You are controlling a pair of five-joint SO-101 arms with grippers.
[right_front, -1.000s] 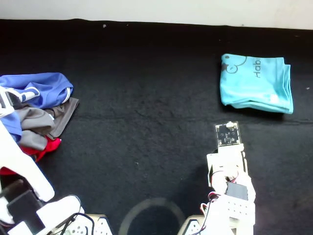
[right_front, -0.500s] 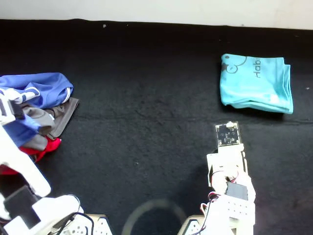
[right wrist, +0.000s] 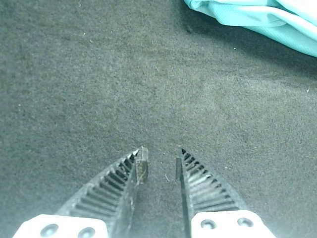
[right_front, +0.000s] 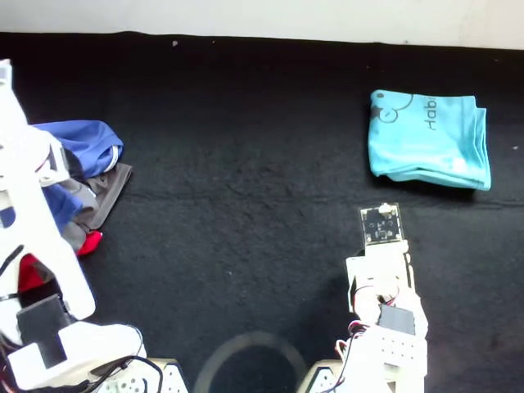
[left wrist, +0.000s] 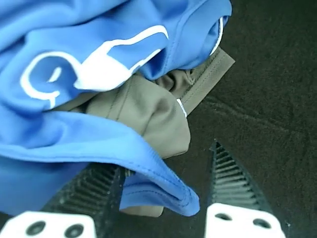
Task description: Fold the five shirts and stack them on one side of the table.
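Left wrist view: left gripper (left wrist: pixel 167 159) spread wide and clamped on nothing, with the hem of a crumpled blue shirt with white lettering (left wrist: pixel 99 44) draped over one finger and lying between the two. Just ahead of the tips, a grey-brown shirt (left wrist: pixel 148 109) tucked under the blue folds. Back toward that arm's base, seen from the high view, a scrap of red shirt (right_front: pixel 88 242) poking out of the same heap. Well apart from that gripper, across the black cloth-covered table (right_front: pixel 246 164), a turquoise shirt (right_front: pixel 430 139) already folded flat, lying ahead of the right gripper (right wrist: pixel 159 153), itself barely parted and holding nothing. Likely trouble on closing here: blue and grey layers pinched together and two shirts dragged out at once, or only the thin hem caught and slipping free under the weight of the rest. Nothing boxed or binned: all shirts lying loose, straight on the cloth.
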